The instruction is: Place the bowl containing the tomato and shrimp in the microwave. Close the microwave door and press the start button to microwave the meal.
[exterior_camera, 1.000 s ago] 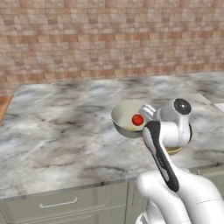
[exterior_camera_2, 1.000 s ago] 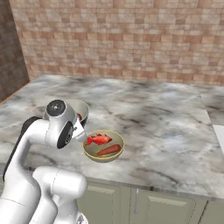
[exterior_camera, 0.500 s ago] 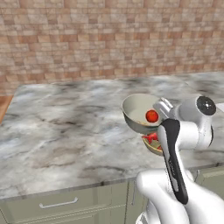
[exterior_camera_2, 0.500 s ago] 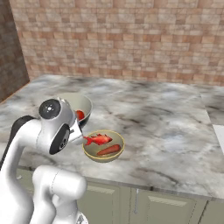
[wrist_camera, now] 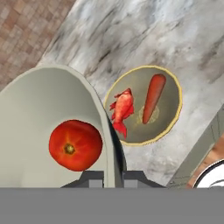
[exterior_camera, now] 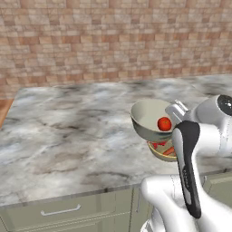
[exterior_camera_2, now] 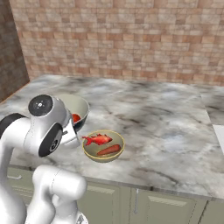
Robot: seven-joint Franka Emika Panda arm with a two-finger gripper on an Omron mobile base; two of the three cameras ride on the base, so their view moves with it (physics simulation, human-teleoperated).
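My gripper (wrist_camera: 113,177) is shut on the rim of the pale grey-white bowl (exterior_camera: 147,118), holding it tilted above the marble counter. The red tomato (wrist_camera: 75,145) rests inside the bowl (wrist_camera: 39,118), near the pinched rim. The left base view shows the tomato (exterior_camera: 164,123) against the bowl's right wall, beside the gripper (exterior_camera: 177,111). From the right base view, the bowl (exterior_camera_2: 78,108) and tomato (exterior_camera_2: 76,118) peek out behind my arm. The shrimp is hidden. The microwave and its door are out of view.
A smaller tan bowl (wrist_camera: 144,105) with a red fish (wrist_camera: 122,107) and an orange stick (wrist_camera: 152,98) sits on the counter (exterior_camera: 68,136) just below and beside the held bowl. A brick wall (exterior_camera: 113,41) backs the counter. Cabinet drawers (exterior_camera: 63,213) run under the front edge.
The arm has drawn back toward the base with the bowl in its grip. The bowl has shifted right in the left base view and now hangs partly over the tan bowl.
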